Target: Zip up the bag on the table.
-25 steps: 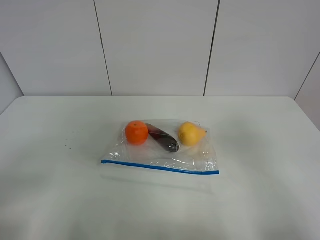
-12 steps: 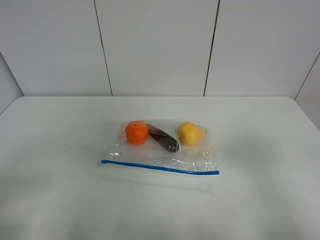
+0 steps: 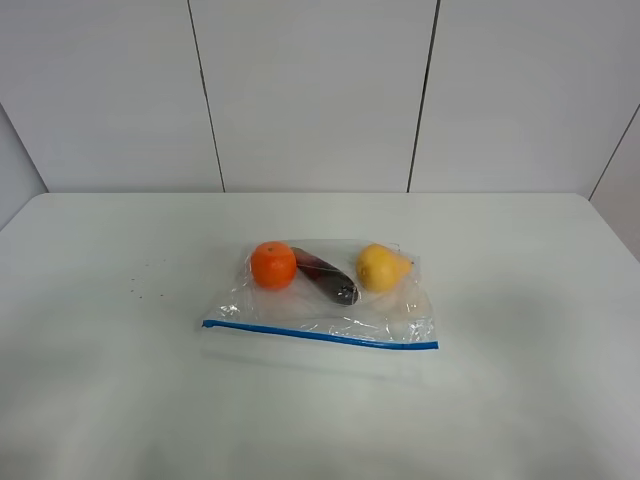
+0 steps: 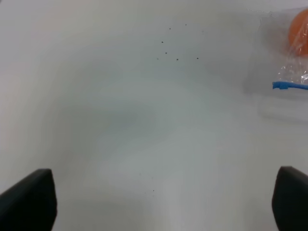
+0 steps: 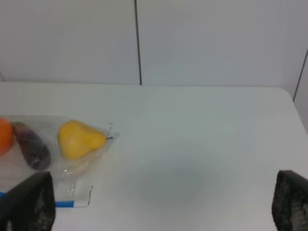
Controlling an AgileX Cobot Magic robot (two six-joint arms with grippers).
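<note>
Bag [image 3: 330, 295] — mid-table [image 3: 120, 400], blue zipper strip [image 3: 320, 335] along near edge, fruit inside. Left gripper [image 4: 159, 202] and right gripper [image 5: 159, 202] — both spread wide, empty, well apart from it. Risk: crinkly film sliding when the strip is pinched.

Surface [image 3: 110, 400] plain matte white, a few tiny dark specks [image 4: 176, 45] toward the left side. Bag [image 3: 330, 310] clear crinkly plastic – zipper strip [image 3: 320, 335] bright blue along the near long edge. Through the plastic: orange fruit [image 3: 273, 265] saturated orange, yellow pear-shaped fruit [image 3: 382, 267] warm yellow with a dark stem, dark oblong piece [image 3: 325, 276] between them purple-brown, almost black at one end. Wall panels [image 3: 310, 90] behind pale grey-white with thin dark vertical seams. Left hand [image 4: 159, 204] fingertips flat black; right hand [image 5: 159, 204] fingertips black too – finely textured.
</note>
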